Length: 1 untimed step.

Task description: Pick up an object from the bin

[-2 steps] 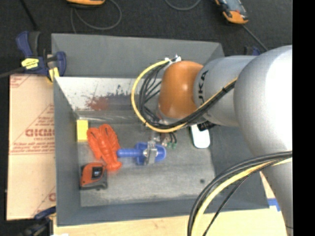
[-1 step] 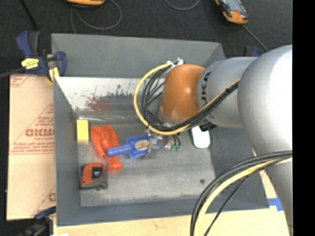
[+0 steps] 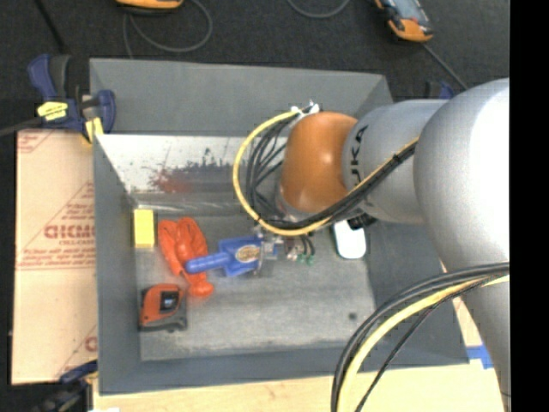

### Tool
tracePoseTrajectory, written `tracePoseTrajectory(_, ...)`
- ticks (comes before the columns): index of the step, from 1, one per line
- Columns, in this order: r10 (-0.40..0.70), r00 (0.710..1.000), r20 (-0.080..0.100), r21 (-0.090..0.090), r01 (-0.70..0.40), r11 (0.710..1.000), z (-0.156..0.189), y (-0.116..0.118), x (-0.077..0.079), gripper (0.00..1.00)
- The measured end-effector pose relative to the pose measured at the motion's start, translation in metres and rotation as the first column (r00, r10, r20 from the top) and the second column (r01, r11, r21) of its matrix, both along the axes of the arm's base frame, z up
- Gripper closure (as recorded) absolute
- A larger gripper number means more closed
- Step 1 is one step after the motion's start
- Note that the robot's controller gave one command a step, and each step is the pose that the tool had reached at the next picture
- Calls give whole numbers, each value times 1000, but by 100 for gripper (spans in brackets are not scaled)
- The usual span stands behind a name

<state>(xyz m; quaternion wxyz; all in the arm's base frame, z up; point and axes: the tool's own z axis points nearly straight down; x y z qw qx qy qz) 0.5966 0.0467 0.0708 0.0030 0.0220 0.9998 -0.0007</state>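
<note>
From my station I see the arm reaching into the grey metal bin (image 3: 257, 320) from the right. Its orange wrist cover (image 3: 316, 163) and looped yellow-and-black cables (image 3: 249, 178) hang over the middle of the floor. The gripper (image 3: 274, 251) sits low beneath that cover, right at the rounded right-hand end of a blue plastic tool (image 3: 219, 261). This tool lies flat near the bin's centre, its narrow handle pointing left and slightly toward the near side. A small tan disc (image 3: 250, 252) shows on the rounded end, just beside the gripper's metal parts. Whether the gripper is clamped on the tool or loose, I cannot tell; the cover and cables hide too much of it.

The blue handle lies across a crumpled orange rubbery thing (image 3: 180, 240), shaped rather like a glove, and touches it. Just left of that, a yellow rectangular block (image 3: 143, 228) sits near the left wall. Toward the near-left corner a black-and-orange tape measure (image 3: 163, 306) lies close to the orange thing's lower edge. To the right of the gripper, a white rounded object (image 3: 349, 242) lies partly under the arm, and a small green bit (image 3: 306, 257) sits just beside the gripper.
</note>
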Motion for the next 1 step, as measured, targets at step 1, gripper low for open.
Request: tracePoseTrajectory(1,-17,1000,6,3,17,1000,196,-19,1,100)
